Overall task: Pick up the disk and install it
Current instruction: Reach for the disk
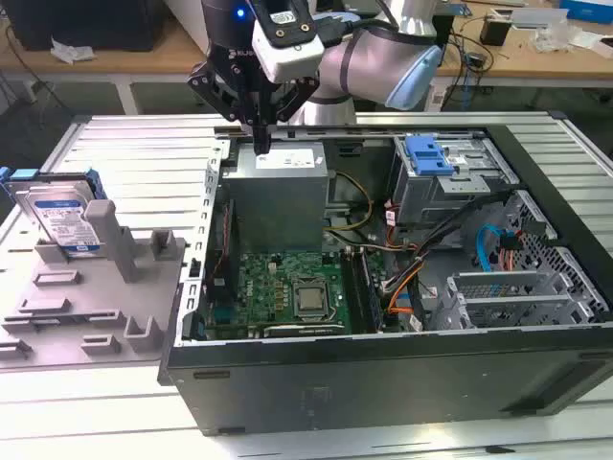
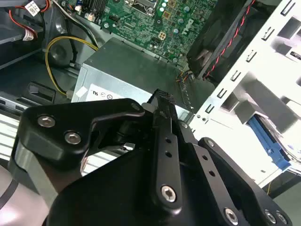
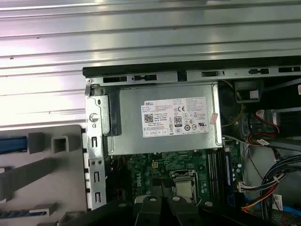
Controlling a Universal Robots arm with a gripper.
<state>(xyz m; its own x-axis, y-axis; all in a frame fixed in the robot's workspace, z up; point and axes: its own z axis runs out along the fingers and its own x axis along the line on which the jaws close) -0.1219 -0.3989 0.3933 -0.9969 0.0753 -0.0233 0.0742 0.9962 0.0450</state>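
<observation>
From here I read the disk only in part: its lower end sits behind the grey holder, and its label print is too small for me. The arm runs off the exterior view's top edge. In the second wrist view the gripper and its black housing cover much of the grey metal box, and a blue bracket is in plain view, clear of the white framing. In the first wrist view a blue strip is cut by the picture's edge; I cannot tell what it is.
</observation>
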